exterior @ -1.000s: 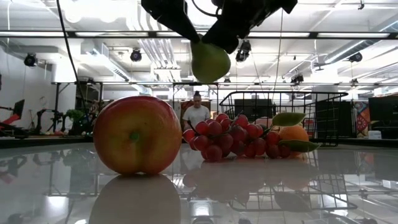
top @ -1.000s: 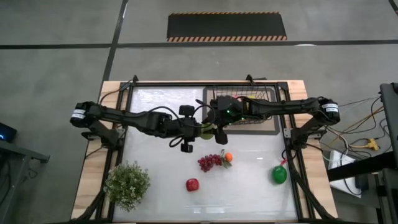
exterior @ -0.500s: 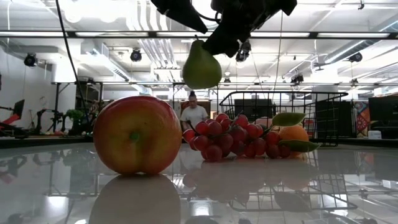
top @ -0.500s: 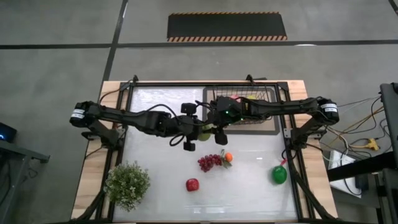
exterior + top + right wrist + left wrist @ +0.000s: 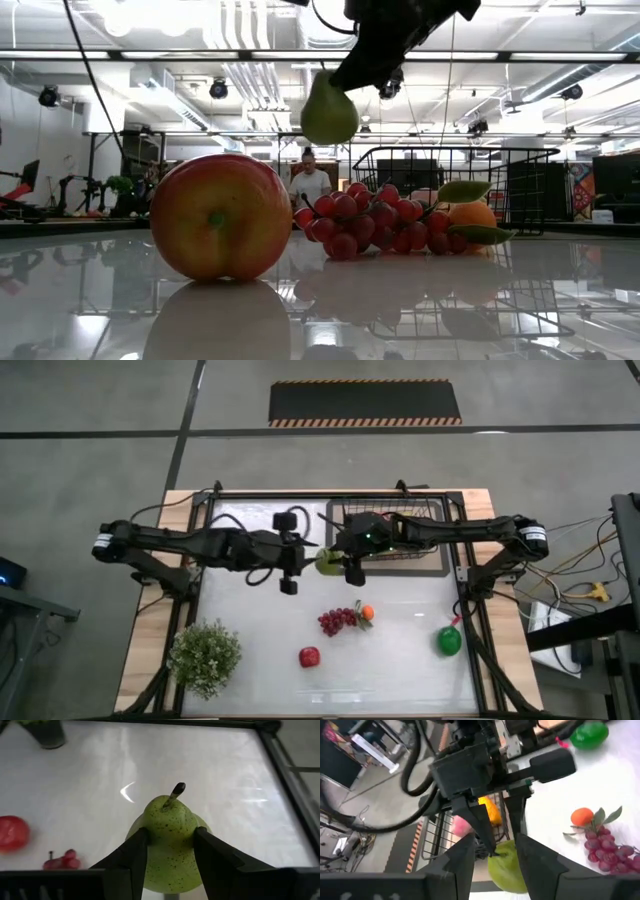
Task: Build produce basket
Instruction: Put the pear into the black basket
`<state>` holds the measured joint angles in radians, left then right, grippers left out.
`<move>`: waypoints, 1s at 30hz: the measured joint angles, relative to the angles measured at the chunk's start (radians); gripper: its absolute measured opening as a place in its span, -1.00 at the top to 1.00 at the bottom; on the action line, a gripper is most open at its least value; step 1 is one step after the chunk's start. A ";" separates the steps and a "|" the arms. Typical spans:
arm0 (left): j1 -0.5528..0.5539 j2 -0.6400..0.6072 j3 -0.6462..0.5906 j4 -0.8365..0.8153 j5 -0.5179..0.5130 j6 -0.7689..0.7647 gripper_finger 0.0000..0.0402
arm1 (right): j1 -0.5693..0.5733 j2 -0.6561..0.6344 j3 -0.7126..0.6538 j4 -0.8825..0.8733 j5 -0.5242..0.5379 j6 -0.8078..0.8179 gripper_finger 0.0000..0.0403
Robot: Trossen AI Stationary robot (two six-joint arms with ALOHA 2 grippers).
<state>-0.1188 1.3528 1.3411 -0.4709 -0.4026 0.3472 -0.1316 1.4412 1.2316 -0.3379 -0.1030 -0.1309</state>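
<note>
A green pear [image 5: 169, 845] hangs in the air above the middle of the table, with my right gripper [image 5: 338, 564] shut on it; the low view shows the pear [image 5: 329, 108] well above the tabletop. My left gripper [image 5: 306, 557] stands open just to the pear's left, its fingers [image 5: 465, 862] apart with nothing between them. The black wire basket [image 5: 410, 550] sits at the table's far right, with a pink fruit [image 5: 461, 826] and an orange fruit [image 5: 490, 812] inside. My right gripper pinches the pear's two flanks [image 5: 145, 837] between its two fingers, at the neck. The fingers slant down from the table's right side. The pear is lifted clear and hangs below the gripper, stem end [image 5: 325, 75] up.
On the near half of the table lie red grapes [image 5: 337, 621], a tangerine [image 5: 367, 613], a red apple [image 5: 309, 656] and a green pepper [image 5: 449, 641]. A bushy potted plant [image 5: 205, 656] stands at the near left corner.
My left gripper has let go of the pear and drawn back toward the table's left edge and upward, out of the low view. The pear has stayed with my right gripper and swung from tilted to hanging stem end up.
</note>
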 joint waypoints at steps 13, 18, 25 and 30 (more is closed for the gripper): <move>0.000 -0.130 -0.190 0.253 0.001 0.000 0.36 | -0.060 -0.192 0.004 -0.178 0.360 0.124 0.33; 0.000 -0.130 -0.190 0.262 0.001 0.000 0.36 | -0.095 -0.273 -0.008 -0.331 0.514 0.250 0.33; 0.000 -0.130 -0.190 0.262 0.001 0.000 0.36 | -0.127 -0.361 -0.084 -0.468 0.552 0.411 0.33; 0.000 -0.130 -0.190 0.262 0.001 0.000 0.36 | -0.137 -0.419 -0.182 -0.474 0.559 0.506 0.33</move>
<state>-0.1191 1.2224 1.1511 -0.2085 -0.4015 0.3473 -0.2686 1.0225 1.0498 -0.8122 0.4562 0.3750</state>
